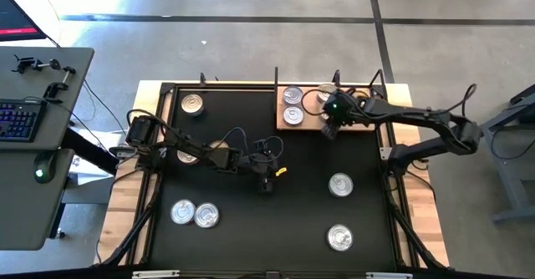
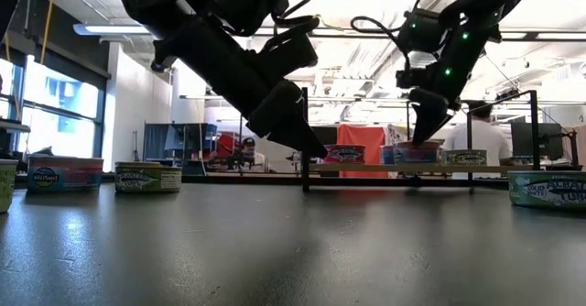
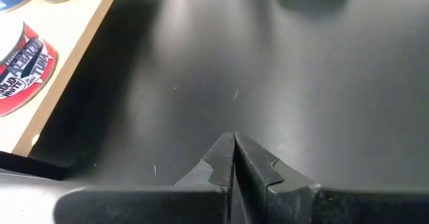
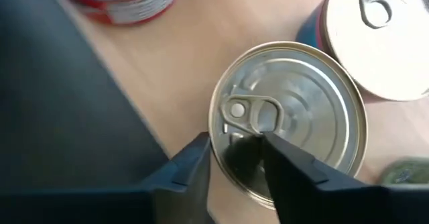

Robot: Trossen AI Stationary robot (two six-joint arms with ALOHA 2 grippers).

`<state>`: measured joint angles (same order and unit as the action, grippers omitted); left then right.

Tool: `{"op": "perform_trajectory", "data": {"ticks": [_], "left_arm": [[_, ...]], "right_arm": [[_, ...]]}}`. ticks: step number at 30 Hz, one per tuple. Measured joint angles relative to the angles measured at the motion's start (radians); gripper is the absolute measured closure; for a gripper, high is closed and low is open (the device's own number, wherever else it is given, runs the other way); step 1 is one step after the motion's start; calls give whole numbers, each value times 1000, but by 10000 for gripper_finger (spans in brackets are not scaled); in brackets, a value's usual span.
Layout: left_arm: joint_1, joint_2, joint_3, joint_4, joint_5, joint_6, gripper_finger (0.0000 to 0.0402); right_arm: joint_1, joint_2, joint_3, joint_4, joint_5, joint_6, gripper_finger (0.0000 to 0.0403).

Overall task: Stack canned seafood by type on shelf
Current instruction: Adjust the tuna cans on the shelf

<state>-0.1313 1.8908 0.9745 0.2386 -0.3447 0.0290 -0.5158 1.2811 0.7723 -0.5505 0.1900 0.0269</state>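
Observation:
The light-brown wooden shelf (image 1: 361, 122) lies at the table's far edge, right of centre. Two silver-topped cans (image 1: 292, 95) (image 1: 292, 115) stand on its left part. My right gripper (image 4: 238, 160) hangs over the shelf (image 4: 194, 63), slightly open, its fingertips above the near rim of a silver-topped can (image 4: 301, 110) that stands on the shelf beside a pale-lidded can (image 4: 382, 36). In the low view it (image 2: 424, 132) stands just above that can (image 2: 412, 153). My left gripper (image 3: 234, 142) is shut and empty, low over the bare black table at mid-table (image 1: 266, 184).
Loose cans stand on the black table: one at the far left (image 1: 192, 103), two under the left arm (image 1: 219, 149), two at the near left (image 1: 194, 214), two at the right (image 1: 340, 184) (image 1: 339, 238). A thin black frame (image 2: 304, 136) stands around the shelf.

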Motion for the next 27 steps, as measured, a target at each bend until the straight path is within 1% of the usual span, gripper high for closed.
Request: {"op": "perform_trajectory", "data": {"ticks": [2, 5, 10, 13, 15, 18, 21, 24, 27], "left_arm": [[0, 0, 0, -1, 0, 0, 397], [0, 0, 0, -1, 0, -5, 397], [0, 0, 0, -4, 0, -11, 397], [0, 0, 0, -2, 0, -17, 397], [0, 0, 0, 0, 0, -17, 397], [0, 0, 0, -1, 1, -17, 397], [0, 0, 0, -2, 1, -17, 397], [0, 0, 0, -2, 1, -17, 397], [0, 0, 0, -2, 1, -17, 397]], "right_arm": [[-5, 0, 0, 12, 1, -6, 304], [-1, -12, 20, -2, -5, -6, 318], [1, -30, 124, -80, 0, 0, 320], [-15, -28, 160, -46, 45, -5, 320], [-48, -14, 165, -8, 61, -7, 323], [-109, 33, 163, 42, 63, -8, 333], [-163, 107, 162, 96, 63, -5, 352], [-195, 178, 162, 136, 64, -8, 374], [-212, 222, 163, 143, 64, -8, 392]]}}
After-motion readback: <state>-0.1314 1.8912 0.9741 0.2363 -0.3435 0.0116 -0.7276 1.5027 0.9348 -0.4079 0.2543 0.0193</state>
